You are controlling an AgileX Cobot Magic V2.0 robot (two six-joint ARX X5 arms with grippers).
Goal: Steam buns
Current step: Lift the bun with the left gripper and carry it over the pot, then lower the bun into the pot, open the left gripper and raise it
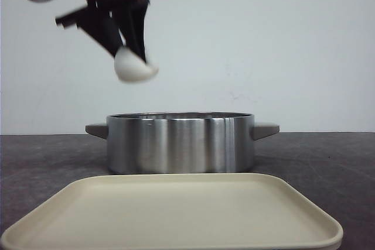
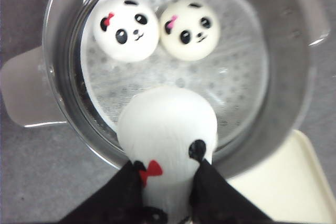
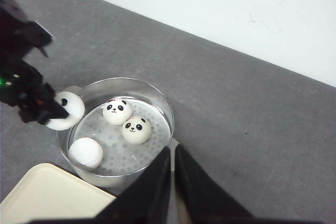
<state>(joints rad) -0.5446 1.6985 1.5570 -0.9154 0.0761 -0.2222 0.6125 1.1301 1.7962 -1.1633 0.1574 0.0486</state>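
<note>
Holding one of the buns (image 2: 167,129) in our left tool (image 2: 168,182), we have it hanging in the air above the near-left rim of the steamer pot (image 1: 180,143), not yet over the middle of the pot's perforated tray (image 2: 231,77). The left tool's two black fingers (image 2: 126,187) are closed onto the bun's sides, and the bun bulges between them, so we judge it soft and squeezed fairly firmly. Our right tool (image 3: 172,174) hangs high over the desk (image 3: 252,119) just beside the pot, with its fingers drawn almost together and nothing between them. Three buns already lie inside the pot: two sit face up, just beside each other near the centre of the tray, and a third (image 3: 85,152) rests apart from them against the wall, with its face not showing. The cream tray (image 1: 176,215) in front of the pot carries nothing that we can see, so by our reckoning the carried bun is the last of the four. We would therefore put the task close to its end: what is left is to bring this bun over the open part of the perforated tray, lower it and let go without knocking its neighbours. No lid shows in any view, so we cannot say whether covering the pot is part of the job.
</note>
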